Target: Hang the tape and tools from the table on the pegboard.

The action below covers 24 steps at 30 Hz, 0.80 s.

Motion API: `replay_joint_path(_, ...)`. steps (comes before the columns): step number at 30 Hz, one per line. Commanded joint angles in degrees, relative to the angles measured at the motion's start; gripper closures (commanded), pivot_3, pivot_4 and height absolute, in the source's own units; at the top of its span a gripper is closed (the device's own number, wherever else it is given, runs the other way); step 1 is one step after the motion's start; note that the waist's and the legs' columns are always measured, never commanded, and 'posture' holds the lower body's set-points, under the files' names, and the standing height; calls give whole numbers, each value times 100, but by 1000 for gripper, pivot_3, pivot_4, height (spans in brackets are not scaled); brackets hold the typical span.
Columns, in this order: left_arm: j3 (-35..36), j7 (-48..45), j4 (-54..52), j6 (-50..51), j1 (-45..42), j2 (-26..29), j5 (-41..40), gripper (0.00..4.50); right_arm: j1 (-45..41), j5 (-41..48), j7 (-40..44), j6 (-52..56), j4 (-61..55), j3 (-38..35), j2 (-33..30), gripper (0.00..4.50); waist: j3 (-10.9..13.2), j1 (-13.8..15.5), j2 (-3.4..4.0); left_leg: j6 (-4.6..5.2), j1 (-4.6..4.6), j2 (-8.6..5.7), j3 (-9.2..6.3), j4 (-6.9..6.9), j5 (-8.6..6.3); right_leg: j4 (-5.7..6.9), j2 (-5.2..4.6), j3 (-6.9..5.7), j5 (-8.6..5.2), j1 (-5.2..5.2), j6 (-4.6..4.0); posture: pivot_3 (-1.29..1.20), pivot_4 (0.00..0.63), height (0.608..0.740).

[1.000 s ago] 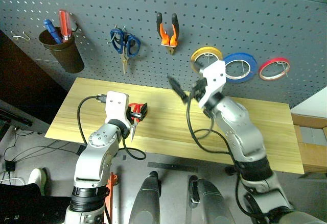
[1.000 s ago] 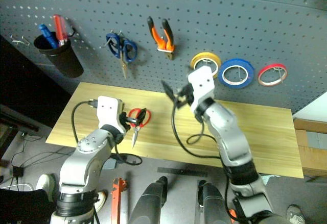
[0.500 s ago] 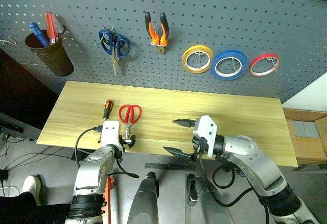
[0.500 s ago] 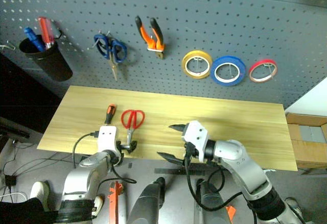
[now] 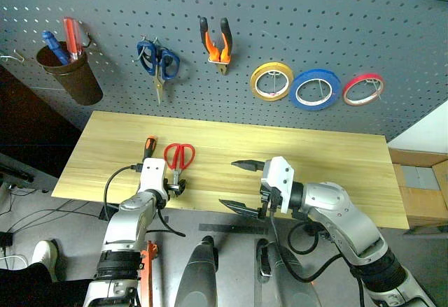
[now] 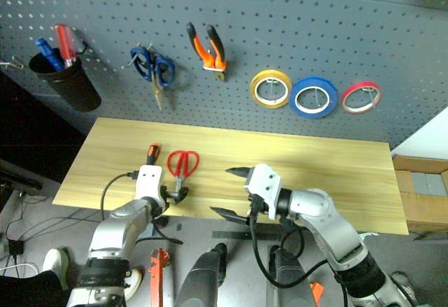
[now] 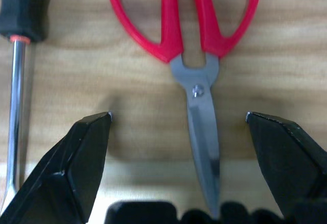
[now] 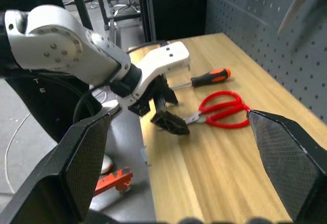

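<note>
Tape is done: blue tape roll (image 5: 316, 89) is hanging on the pegboard (image 5: 294, 27) between the yellow roll (image 5: 271, 81) and the red roll (image 5: 363, 89), and the orange-and-black pliers (image 5: 218, 43) are hanging there too. Step in hand looks like the red-handled scissors (image 5: 178, 160), lying flat on the table (image 5: 329, 167) with handles toward the board and blades toward the near edge. The screwdriver (image 5: 146, 150) is lying just beside them, further to the robot's left. Left gripper (image 5: 171, 188) is sitting at the blade end with fingers wide apart, nothing held; in its wrist view the blades (image 7: 203, 147) are running up between the two fingers, off toward one side. Right gripper (image 5: 241, 184) is idling over the front edge mid-table, fingers also spread, empty. Next move is calling for centring on the blades or pivot, closing on them without nudging the screwdriver, then lifting a handle loop onto a free hook.
</note>
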Motion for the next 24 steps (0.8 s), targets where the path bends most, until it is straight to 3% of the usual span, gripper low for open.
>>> replay_joint_path(1, -163, -65, 217, 159, 106, -7, 83, 628, -11, 23, -9, 3, -118, -68, 44, 0, 0, -1, 0, 0, 0, -1, 1, 0, 0, 0, -3, 0, 0, 0, 0, 63, 379, 740)
replay_joint_path(11, -117, -61, 120, 205, 192, 30, 130, 4127, -65, 33, -38, 30, -99, -86, 105, 0, 0, -8, 1, 0, 3, 0, 11, -3, 0, -1, -10, 1, 0, -1, 2, 69, 378, 740)
replay_joint_path(18, 14, -13, -484, 244, 551, -81, 10, 4248, -102, 34, 28, -97, -27, -132, 108, 0, 0, -23, 0, -2, 3, 0, 18, -7, -2, -6, -13, 1, 1, -2, 5, 83, 356, 740)
replay_joint_path(24, 122, 19, -2312, -237, 1559, -384, -168, 4248, 143, 431, -174, 167, -342, -447, 215, 0, -1, -4, -3, -8, -9, 1, 14, -8, -7, -10, -18, 1, 10, -8, 34, 106, 319, 740)
